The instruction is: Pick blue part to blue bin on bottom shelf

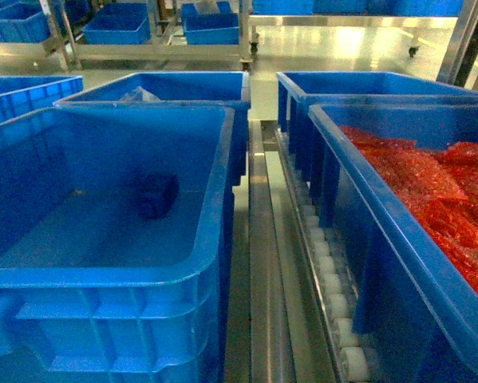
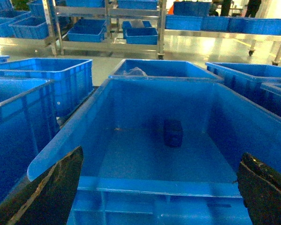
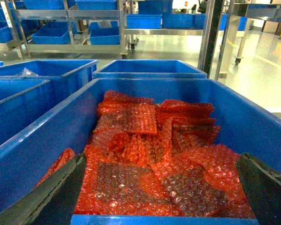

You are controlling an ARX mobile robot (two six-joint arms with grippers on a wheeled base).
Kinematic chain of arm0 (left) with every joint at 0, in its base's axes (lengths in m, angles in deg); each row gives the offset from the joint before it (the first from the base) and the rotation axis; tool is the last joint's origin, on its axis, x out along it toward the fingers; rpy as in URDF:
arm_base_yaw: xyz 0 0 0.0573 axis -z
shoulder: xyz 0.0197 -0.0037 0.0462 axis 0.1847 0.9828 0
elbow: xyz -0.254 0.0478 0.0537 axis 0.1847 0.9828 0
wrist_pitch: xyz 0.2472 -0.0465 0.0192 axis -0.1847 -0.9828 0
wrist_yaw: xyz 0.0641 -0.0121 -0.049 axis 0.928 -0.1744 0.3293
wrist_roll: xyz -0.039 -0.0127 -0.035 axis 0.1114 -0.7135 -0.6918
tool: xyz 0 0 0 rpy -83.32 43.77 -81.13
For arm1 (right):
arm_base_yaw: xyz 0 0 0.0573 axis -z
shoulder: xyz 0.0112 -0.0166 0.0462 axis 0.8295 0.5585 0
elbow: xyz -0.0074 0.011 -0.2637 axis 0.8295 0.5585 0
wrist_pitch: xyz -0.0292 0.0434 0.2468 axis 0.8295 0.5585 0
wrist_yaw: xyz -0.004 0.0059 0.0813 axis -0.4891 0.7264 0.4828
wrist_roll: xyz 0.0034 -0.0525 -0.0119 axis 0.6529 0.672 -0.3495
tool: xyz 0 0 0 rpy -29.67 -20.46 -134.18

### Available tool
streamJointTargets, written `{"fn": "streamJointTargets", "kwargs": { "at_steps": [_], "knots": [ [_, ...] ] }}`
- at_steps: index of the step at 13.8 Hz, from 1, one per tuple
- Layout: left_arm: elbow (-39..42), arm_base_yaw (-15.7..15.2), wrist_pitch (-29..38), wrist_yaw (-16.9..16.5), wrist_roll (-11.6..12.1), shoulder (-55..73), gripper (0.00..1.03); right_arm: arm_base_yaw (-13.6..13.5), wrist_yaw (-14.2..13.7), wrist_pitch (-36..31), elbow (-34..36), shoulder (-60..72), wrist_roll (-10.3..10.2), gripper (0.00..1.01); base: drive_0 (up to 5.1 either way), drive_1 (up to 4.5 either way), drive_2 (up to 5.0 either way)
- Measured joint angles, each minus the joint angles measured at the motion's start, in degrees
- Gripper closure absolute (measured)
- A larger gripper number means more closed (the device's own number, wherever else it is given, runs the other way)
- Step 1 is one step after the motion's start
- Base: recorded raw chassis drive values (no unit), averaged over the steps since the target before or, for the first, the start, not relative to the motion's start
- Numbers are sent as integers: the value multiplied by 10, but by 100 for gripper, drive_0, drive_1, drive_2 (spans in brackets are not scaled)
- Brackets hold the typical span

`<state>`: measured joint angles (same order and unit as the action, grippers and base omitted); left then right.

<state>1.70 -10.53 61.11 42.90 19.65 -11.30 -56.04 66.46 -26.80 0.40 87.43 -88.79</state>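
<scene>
crate of red bags (image 1: 430, 199) beside the blue bin (image 1: 103, 279)

A blue crate (image 1: 398, 239) at the right of the head view holds red bubble-wrap bags (image 1: 438, 199), piled loosely. Two further blue crates (image 1: 366, 84) stand behind at upper centre and upper right, one (image 1: 175, 88) containing clear plastic wrapping (image 1: 139, 94). Steel racks (image 1: 159, 48) with blue crates line the far background on a glossy floor (image 1: 334, 44).
</scene>
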Motion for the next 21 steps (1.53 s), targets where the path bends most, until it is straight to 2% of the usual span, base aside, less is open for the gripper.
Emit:
{"fn": "streamJointTargets", "kwargs": {
  "at_steps": [21],
  "knots": [
    [0, 0, 0, 0, 0, 0, 5, 0, 0, 0, 0, 0, 0, 3, 0, 0, 0]
  ]
}}
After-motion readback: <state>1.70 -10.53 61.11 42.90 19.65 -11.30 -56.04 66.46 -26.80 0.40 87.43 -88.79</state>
